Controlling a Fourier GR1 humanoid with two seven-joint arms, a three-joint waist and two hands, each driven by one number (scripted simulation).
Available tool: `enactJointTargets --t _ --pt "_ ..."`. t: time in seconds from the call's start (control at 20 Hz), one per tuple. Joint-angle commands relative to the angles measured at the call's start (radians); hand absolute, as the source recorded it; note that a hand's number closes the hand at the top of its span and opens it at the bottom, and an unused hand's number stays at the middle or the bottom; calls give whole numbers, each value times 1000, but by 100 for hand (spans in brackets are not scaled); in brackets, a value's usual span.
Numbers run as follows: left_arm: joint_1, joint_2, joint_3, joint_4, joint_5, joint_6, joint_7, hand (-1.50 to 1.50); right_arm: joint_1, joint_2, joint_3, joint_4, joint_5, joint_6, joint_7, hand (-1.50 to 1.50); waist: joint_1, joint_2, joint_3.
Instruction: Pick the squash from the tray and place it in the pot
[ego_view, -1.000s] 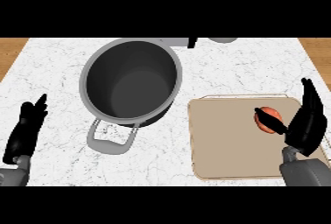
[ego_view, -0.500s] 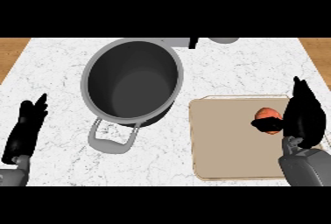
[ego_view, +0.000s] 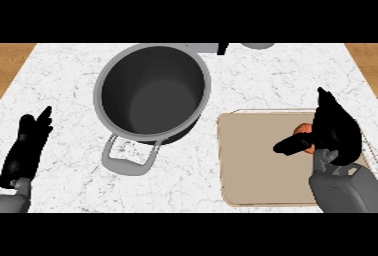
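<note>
The squash (ego_view: 303, 129), small and orange, lies on the beige tray (ego_view: 255, 165) at the right, and only its left part shows. My right hand (ego_view: 336, 135) covers the rest of it, with fingers straight and pointing away from me and the thumb (ego_view: 291, 146) stretched across the squash's near side. The hand is open and is not curled round the squash. The dark grey pot (ego_view: 100, 95) stands empty at the centre left, its handle (ego_view: 131, 159) pointing toward me. At the left edge my left hand (ego_view: 26, 150) rests open, fingers up.
The white marble counter (ego_view: 258, 80) has wooden strips at its far left and right corners. A grey object (ego_view: 255, 45) sits at the counter's back edge behind the pot. A strip of bare counter separates pot and tray.
My right hand has moved left and closer over the squash, hiding more of it, and the thumb now reaches across its near side. The left hand and pot have not moved.
</note>
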Motion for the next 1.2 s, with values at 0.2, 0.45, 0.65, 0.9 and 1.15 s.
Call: enactJointTargets --t 0.2,0.45,0.65,0.9,1.15 --pt "-22 -38 -13 8 -27 2 -2 0 -30 32 -76 36 18 127 164 -150 1 5 2" --pt "-13 -14 36 23 -6 -28 -16 0 40 54 -108 7 21 148 140 -150 1 4 2" --pt "-44 -85 -10 47 -62 15 -12 0 35 58 -143 144 54 69 14 -150 3 8 2" --pt "-2 -65 31 -52 -55 -29 46 0 78 87 -143 110 99 70 -12 -150 4 5 2" --pt "-9 -79 39 -24 -77 -41 20 0 -50 112 -184 204 136 101 39 -150 8 5 2"
